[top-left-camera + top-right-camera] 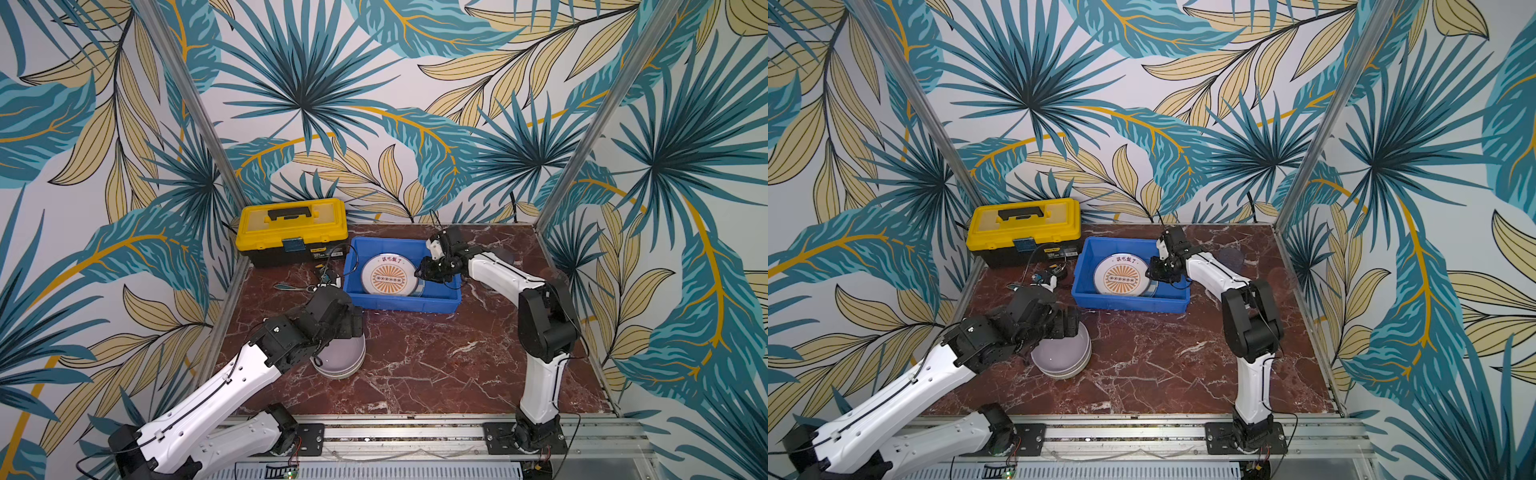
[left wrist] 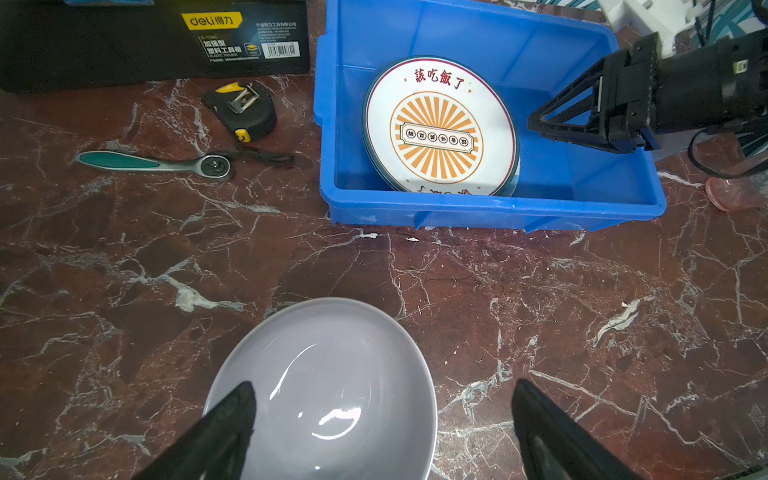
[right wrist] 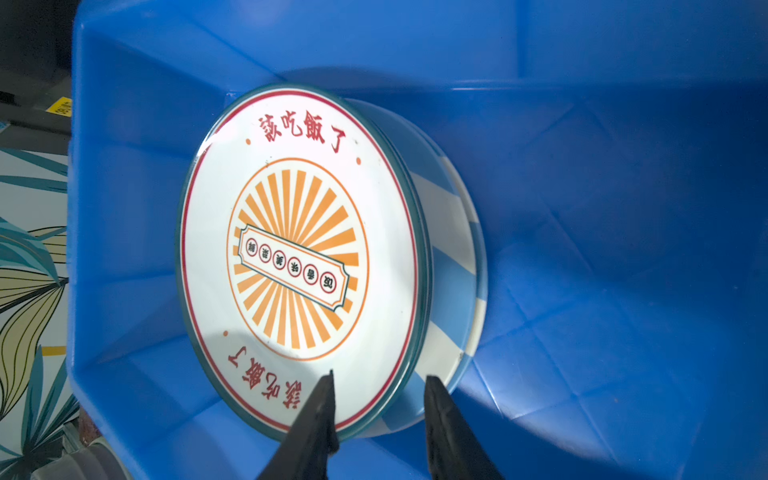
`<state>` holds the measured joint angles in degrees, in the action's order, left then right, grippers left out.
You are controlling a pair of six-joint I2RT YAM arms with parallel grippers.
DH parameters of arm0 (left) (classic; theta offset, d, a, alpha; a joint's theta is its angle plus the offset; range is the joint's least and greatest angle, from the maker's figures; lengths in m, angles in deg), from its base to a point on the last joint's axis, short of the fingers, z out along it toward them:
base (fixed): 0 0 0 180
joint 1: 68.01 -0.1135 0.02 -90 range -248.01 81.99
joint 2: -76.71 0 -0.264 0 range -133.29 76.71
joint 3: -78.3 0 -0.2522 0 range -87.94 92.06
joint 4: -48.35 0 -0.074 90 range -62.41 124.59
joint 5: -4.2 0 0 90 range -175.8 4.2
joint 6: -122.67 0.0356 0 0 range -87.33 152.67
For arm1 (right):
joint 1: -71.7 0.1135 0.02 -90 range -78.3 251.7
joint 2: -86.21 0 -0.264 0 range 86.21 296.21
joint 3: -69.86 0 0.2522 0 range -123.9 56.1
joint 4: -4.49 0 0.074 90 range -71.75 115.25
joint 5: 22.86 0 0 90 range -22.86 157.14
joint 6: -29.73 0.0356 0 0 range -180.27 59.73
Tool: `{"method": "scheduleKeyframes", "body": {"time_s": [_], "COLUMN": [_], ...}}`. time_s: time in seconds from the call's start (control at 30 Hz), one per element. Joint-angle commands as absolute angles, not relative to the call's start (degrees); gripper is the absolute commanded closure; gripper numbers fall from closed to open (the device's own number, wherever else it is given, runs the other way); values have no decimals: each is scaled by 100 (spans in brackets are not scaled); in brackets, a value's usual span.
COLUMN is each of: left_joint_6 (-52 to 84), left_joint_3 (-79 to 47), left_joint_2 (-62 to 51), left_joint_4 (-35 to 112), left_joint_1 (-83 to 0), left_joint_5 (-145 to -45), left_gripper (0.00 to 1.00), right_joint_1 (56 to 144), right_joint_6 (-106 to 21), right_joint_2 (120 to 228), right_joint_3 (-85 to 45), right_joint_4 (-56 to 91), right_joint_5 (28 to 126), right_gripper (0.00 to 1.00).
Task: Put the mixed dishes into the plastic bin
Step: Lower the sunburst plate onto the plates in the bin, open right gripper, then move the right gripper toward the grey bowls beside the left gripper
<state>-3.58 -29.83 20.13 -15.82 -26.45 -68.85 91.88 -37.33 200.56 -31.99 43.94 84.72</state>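
Note:
The blue plastic bin [image 1: 405,306] stands at the back middle of the table. Inside it the white plate with the orange sunburst [image 1: 388,275] [image 3: 295,249] leans on a blue-and-white striped plate [image 3: 453,270]. My right gripper [image 3: 380,376] reaches into the bin; its jaws stand apart on either side of the plates' rims, gripping nothing. At front left a lavender bowl [image 2: 332,382] [image 1: 340,353] sits nested in a paler bowl. My left gripper [image 2: 383,384] hangs wide open above it, one finger over the bowl's inside and the other beyond its rim. A pinkish tumbler [image 2: 725,195] lies right of the bin.
A yellow-and-black toolbox [image 1: 291,230] stands at the back left. In front of it lie a tape measure [image 2: 243,110] and a green-handled ratchet [image 2: 153,162]. Metal frame posts and patterned walls close in the table on three sides.

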Motion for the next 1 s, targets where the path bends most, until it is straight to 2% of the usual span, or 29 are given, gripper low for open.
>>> {"method": "scheduleKeyframes", "body": {"time_s": [0.0,0.23,0.5,0.77,0.97], "left_joint_6": [-384,-654,-399,-324,-284], "left_joint_3": [-3005,-3047,-3283,-3565,-3781], "left_joint_2": [2034,1768,1686,1773,1661], "left_joint_4": [-1732,-2072,-2078,-2249,-2342], "left_joint_1": [-2692,-3288,-3877,-4264,-4406], "left_joint_5": [-6804,-7212,-7589,-7791,-7704], "left_gripper": [3,4,8,11,13], "right_joint_1": [9180,9183,9355,10125,10810], "right_joint_6": [-3926,-4184,-4036,-3786,-3443], "right_joint_2": [19826,18962,17918,17214,17101], "right_joint_3": [-3267,-3137,-2382,-1574,-1144], "right_joint_4": [4547,4864,4769,4748,4595], "right_joint_5": [8628,8751,9306,9274,9016], "right_gripper": [59,51,50,53,53]}}
